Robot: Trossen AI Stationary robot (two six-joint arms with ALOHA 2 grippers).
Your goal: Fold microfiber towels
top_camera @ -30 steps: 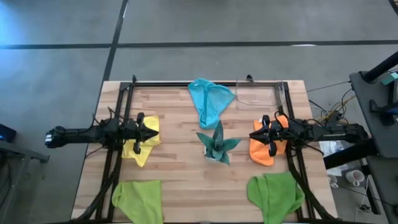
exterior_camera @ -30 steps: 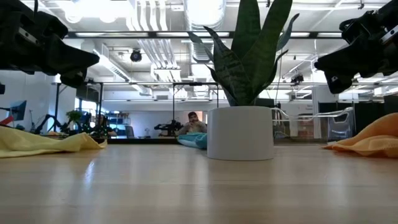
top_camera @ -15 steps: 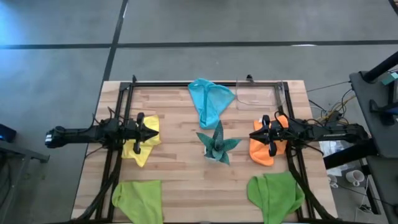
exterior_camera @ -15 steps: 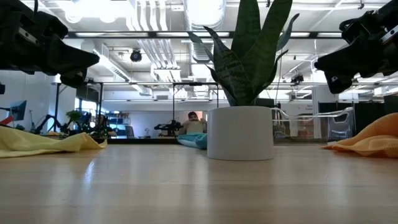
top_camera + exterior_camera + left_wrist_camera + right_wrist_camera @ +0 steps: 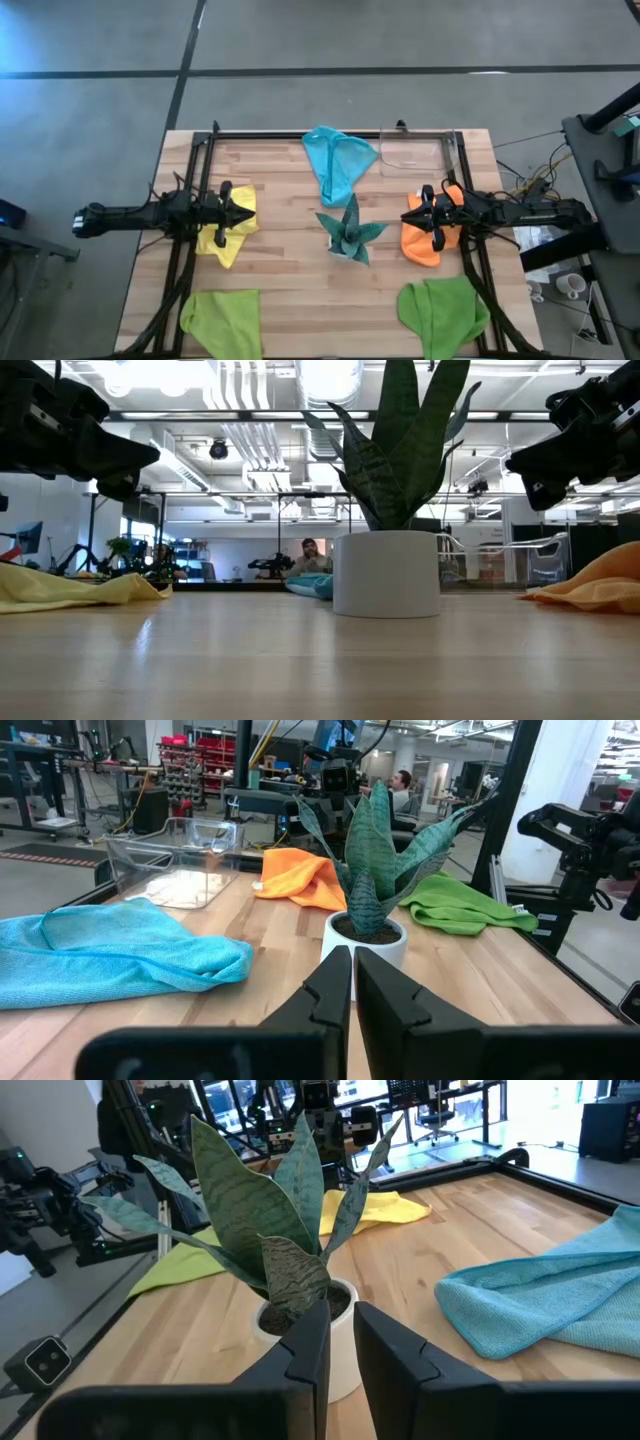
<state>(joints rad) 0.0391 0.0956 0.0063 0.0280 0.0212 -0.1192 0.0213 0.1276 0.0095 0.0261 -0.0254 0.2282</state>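
Five towels lie unfolded on the table (image 5: pixel 280 210), none gripped yet. Left gripper (image 5: pixel 246 209) hangs above the yellow towel (image 5: pixel 228 240) at left, fingers clenched together w/ nothing between; right gripper (image 5: pixel 412 217) hangs above the orange towel (image 5: pixel 422 245) at right, fingers nearly closed w/ a thin gap, also empty. Blue towel (image 5: pixel 338 162) sits at the far centre, beside a clear tray (image 5: pixel 412 152); two green towels sit at the near edge, one left (image 5: pixel 222 320), one right (image 5: pixel 442 308). Potted plant (image 5: pixel 350 232) stands mid-table, between the arms, near the blue towel. My read: the step in hand is picking a first towel & flattening it. To do that well, prob. open the fingers before descending, pinch an edge or corner rather than the bunched middle, & spread the cloth flat on bare wood before any fold. Orange & yellow are closest, one per arm. Keep sweeps away from the plant; it looks tippable. Fold edge to edge, press the crease, release cleanly.
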